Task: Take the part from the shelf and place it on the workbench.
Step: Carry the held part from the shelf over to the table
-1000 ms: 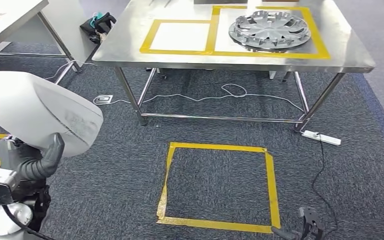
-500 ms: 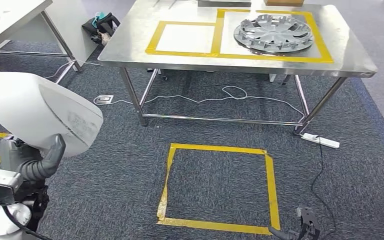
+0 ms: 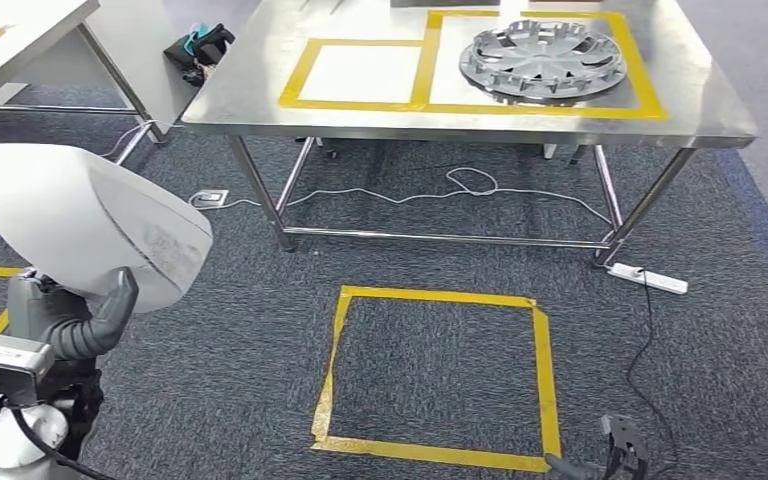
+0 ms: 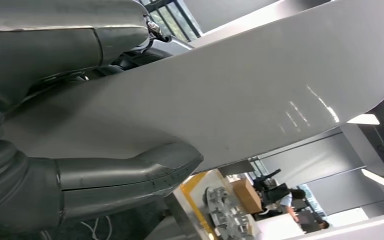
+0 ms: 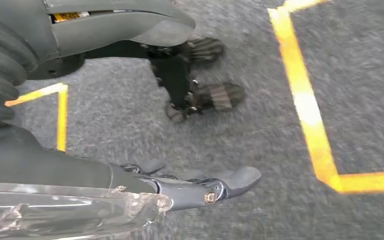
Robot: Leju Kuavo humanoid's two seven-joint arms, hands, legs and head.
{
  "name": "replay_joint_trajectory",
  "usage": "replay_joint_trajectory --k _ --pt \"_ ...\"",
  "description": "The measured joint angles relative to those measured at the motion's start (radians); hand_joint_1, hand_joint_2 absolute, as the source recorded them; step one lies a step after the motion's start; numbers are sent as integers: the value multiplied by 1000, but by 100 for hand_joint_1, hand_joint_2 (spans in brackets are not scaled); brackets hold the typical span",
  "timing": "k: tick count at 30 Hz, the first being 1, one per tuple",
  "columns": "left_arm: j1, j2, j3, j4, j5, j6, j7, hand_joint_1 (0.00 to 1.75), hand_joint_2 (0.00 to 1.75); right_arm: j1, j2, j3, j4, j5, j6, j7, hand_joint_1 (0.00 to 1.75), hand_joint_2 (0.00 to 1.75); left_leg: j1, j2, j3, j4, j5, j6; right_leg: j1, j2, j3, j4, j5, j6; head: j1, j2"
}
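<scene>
The left hand [image 3: 70, 325] is gripping the white part [image 3: 90, 225] at lower left of the head view, thumb pressing up against its underside; the left wrist view shows thumb and fingers [image 4: 125, 172] clamping the panel between them. The part's long axis is slanting from upper left down to lower right, its rounded end pointing toward the workbench [image 3: 260, 100]. The right hand [image 5: 195, 187] is hanging low over the carpet, fingers apart and holding nothing. Ahead, a wheel cover [image 3: 543, 60] is filling the bench's right taped box, while the left taped box [image 3: 360, 72] is lying bare near the front edge. A floor square [image 3: 440, 375] is marking open carpet before the bench. Compared with a second ago, the camera's view has shifted slightly; the part is sitting the same way in the hand.
</scene>
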Motion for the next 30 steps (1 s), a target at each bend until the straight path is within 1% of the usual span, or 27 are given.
replay_joint_trajectory --k 1,3,4,5,6,7,8,9,10,11,13,14,15,16,18,19,20,21,22,23,24,25,26,27,29,30 --pt "-1 0 0 0 -1 0 0 175 175 -1 0 0 0 0 0 0 0 175 0 3 -23 46 -20 -3 -1 -1 4 -1 -2 -5 -2 0" --pt "0 0 0 0 -2 0 -1 175 175 0 0 0 0 -1 0 0 0 175 0 7 -101 177 -64 -6 1 -3 9 -1 -8 -12 -6 0" --pt "1 0 0 0 -3 0 -1 175 175 1 0 0 0 -1 0 0 0 175 0 7 -136 227 -71 -5 2 -4 12 -1 -11 -13 -6 0" --pt "2 0 -1 0 -3 0 -1 175 175 2 0 0 0 -1 1 0 0 175 -1 7 -157 246 -60 -3 3 -4 15 -1 -15 -14 -6 0" --pt "3 0 -1 0 -4 0 -1 175 175 2 0 0 0 -1 1 0 0 175 -1 7 -158 227 -30 1 4 -4 21 -1 -19 -13 -6 0" --pt "3 0 -1 0 -4 0 -1 175 175 2 0 0 0 -1 1 0 0 175 -2 7 -142 179 11 6 4 -4 28 -1 -24 -12 -6 0" --pt "3 0 -1 0 -4 0 -1 175 175 2 0 0 0 -1 1 0 0 175 -4 9 -120 118 52 12 4 -4 34 -1 -29 -9 -6 0" --pt "3 0 -1 0 -4 0 -1 175 175 2 0 0 0 -1 1 0 0 175 -6 11 -96 61 78 16 6 -4 39 0 -35 -4 -7 0" --pt "2 0 -1 0 -4 0 -1 175 175 2 0 0 0 -1 1 0 0 175 -8 13 -79 20 88 19 8 -4 41 -1 -40 1 -6 0" --pt "3 -1 -1 0 -4 0 -1 175 175 2 0 0 0 -1 1 0 0 175 -9 14 -70 0 84 21 10 -4 42 -2 -44 6 -6 0" --pt "3 -1 -1 0 -5 0 -1 175 175 2 0 0 -1 -1 1 0 0 175 -10 13 -63 -12 71 25 10 -7 45 -8 -49 18 -6 0" --pt "4 0 -1 0 -5 0 -1 175 175 1 0 0 -1 -1 1 0 0 175 -9 12 -59 -15 68 30 10 -9 46 -4 -55 24 -5 0" --pt "4 0 0 0 -6 0 -1 175 175 0 0 1 -1 -1 1 0 0 175 -8 11 -53 -18 65 36 9 -10 39 14 -67 28 -3 0" --pt "4 0 0 0 -6 0 -1 175 175 -1 0 1 -2 -1 2 0 0 175 -7 11 -46 -21 62 41 10 -10 19 56 -87 30 0 0" --pt "4 -1 0 0 -6 0 -1 175 175 -1 0 1 -2 -1 3 0 0 175 -9 11 -38 -21 53 50 11 -10 -57 190 -139 31 5 0" --pt "5 -2 0 0 -6 0 -1 175 175 1 0 1 -2 -1 3 0 0 175 -11 9 -33 -21 49 53 11 -10 -96 250 -153 32 5 0" --pt "7 -2 0 0 -6 0 -1 175 175 4 0 1 -2 -1 2 0 0 175 -12 8 -27 -21 43 53 12 -10 -121 275 -144 31 5 0" --pt "8 -2 0 0 -6 0 -1 175 175 5 0 1 -2 -1 2 0 0 175 -13 6 -19 -21 37 53 13 -10 -126 262 -116 30 5 0" --pt "8 -2 0 0 -6 0 -1 175 175 6 0 1 -2 -1 2 0 0 175 -13 5 -9 -21 31 52 13 -10 -111 211 -71 29 5 0" --pt "8 -2 0 0 -6 0 -1 175 175 6 0 1 -2 -1 2 0 0 175 -13 4 2 -20 23 50 13 -10 -86 140 -23 27 6 0" --pt "8 -2 0 0 -6 0 -1 175 175 6 0 1 -2 -1 3 0 0 175 -15 3 11 -19 16 46 14 -10 -57 78 7 24 5 0" --pt "7 -2 0 0 -6 0 -1 175 175 5 0 1 -2 -1 3 0 0 175 -17 3 15 -18 10 41 14 -9 -35 31 23 21 5 0" --pt "7 -2 0 0 -6 0 -1 175 175 4 0 1 -2 -1 2 1 0 175 -18 2 17 -17 7 37 15 -8 -22 8 24 17 4 0" --pt "7 -2 0 0 -6 0 -1 175 175 4 0 2 -2 -1 2 1 0 175 -19 1 16 -17 6 32 17 -7 -17 3 18 13 2 0" --pt "6 -2 0 0 -6 0 -1 175 175 4 1 2 -2 -1 2 1 0 175 -17 2 17 -17 1 22 15 -6 -12 -5 14 3 0 0" --pt "5 -2 -1 -1 -6 0 -1 175 175 4 1 3 -2 -1 2 1 0 175 -16 3 12 -4 -8 16 12 -6 -7 -8 12 -3 -3 0"
